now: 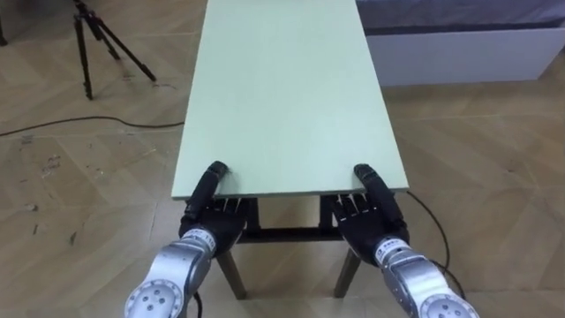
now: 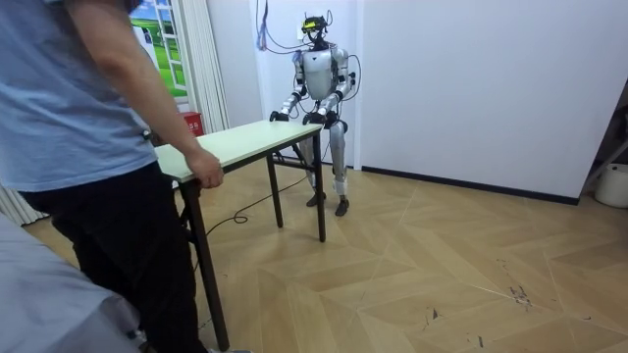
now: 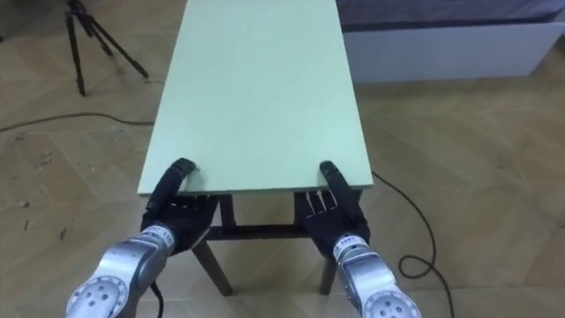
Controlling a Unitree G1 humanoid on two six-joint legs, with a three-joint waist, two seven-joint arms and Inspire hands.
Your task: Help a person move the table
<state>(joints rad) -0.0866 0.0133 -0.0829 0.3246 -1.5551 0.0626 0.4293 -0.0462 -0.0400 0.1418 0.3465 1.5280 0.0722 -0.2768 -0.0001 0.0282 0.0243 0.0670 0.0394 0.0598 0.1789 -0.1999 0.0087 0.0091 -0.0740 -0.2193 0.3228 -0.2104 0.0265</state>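
Gripping the near edge of the pale green table (image 1: 282,88) at lower centre with left hand (image 1: 216,216) and right hand (image 1: 366,216) — thumbs pressed on top, fingers underneath, tips hidden, probably curled. Held at the far end, left of the room view, by a person's hand (image 2: 206,169). Tripod (image 1: 97,44) upper left.

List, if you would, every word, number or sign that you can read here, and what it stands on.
No text can be read.
table: plain top, no print.
red object behind the table: any print is too small to read.
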